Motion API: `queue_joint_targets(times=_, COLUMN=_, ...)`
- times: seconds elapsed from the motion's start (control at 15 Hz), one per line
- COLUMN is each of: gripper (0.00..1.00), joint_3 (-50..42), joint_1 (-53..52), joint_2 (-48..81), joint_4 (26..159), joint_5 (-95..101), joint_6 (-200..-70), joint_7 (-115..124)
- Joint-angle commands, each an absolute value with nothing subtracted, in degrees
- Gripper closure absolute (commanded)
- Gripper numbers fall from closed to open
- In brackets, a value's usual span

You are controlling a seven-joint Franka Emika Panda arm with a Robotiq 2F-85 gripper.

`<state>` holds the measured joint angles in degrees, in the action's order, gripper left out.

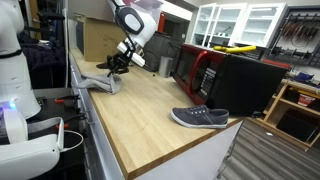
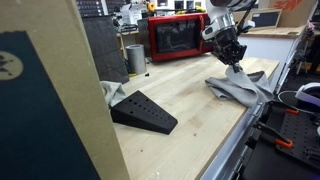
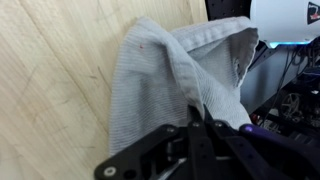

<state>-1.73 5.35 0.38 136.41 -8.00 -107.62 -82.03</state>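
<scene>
Your gripper (image 3: 197,118) is clenched on a raised fold of the grey cloth (image 3: 160,75), which lies crumpled near the bench (image 3: 50,90) edge. The fold gives the fingers something to bite that flat fabric would not.

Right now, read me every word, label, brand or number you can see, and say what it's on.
No text is readable in any view.
On the red boxy microwave oven: markings, if any, too small to read.
On the brown cardboard box: nothing legible.
On the dark blue foreground panel: a pale round mark, too blurred to read.
On the crumpled grey cloth in the pincer: no label shows.
</scene>
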Motion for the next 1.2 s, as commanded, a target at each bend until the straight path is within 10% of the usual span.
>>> queue_joint_targets(times=0.0, gripper=0.99, joint_3=-2.47, joint_1=4.59, joint_2=-4.08, joint_4=139.49, joint_5=-6.7, joint_6=-106.41, joint_7=-89.55)
queue_joint_targets(times=0.8, gripper=0.99, joint_3=-1.32, joint_1=-0.47, joint_2=-8.29, joint_4=144.99, joint_5=6.67, joint_6=-102.68, joint_7=-95.31)
queue_joint_targets(times=1.13, gripper=0.51, joint_3=-1.31, joint_1=-1.41, joint_2=-9.42, joint_4=145.4, joint_5=14.6, joint_6=-101.7, joint_7=-97.21)
